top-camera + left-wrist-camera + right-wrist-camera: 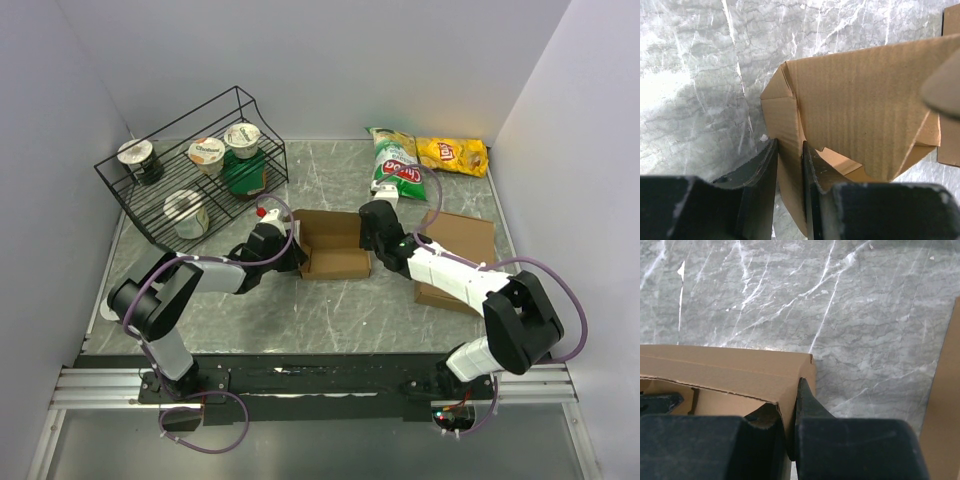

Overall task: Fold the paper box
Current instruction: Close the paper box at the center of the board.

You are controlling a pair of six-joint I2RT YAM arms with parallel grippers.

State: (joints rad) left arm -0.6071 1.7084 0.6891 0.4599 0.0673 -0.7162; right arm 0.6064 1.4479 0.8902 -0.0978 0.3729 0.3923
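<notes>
**Overhead view.** You see the paper box (335, 245) at the centre of the frame, resting on the grey marble table (330, 310), partly formed with its walls raised. Your left gripper (293, 252) meets its left-hand end and your right gripper (375, 232) its right-hand end. A flat cardboard slab (462, 238) lies at centre right, partly under the right arm. A black wire rack (190, 170) holding lidded cups (207, 150) stands at upper left. A green snack bag (395, 160) and a yellow Lay's bag (452, 153) lie at upper centre right, touching one another.

**Left wrist view.** The left gripper (790, 150) sits at the bottom of the frame, clenched on a side wall of the paper box (860, 100). The thin brown wall runs down between the two dark fingers (766, 170), and both press against it. A corrugated panel fills the centre and right of the frame, with a notched flap below it.

**Right wrist view.** The right gripper (788, 405), at the bottom centre, is clamped on the end wall of the paper box (725, 372), one finger inside and one outside. The box occupies the lower left. Bare table (840, 305) fills the upper frame.
</notes>
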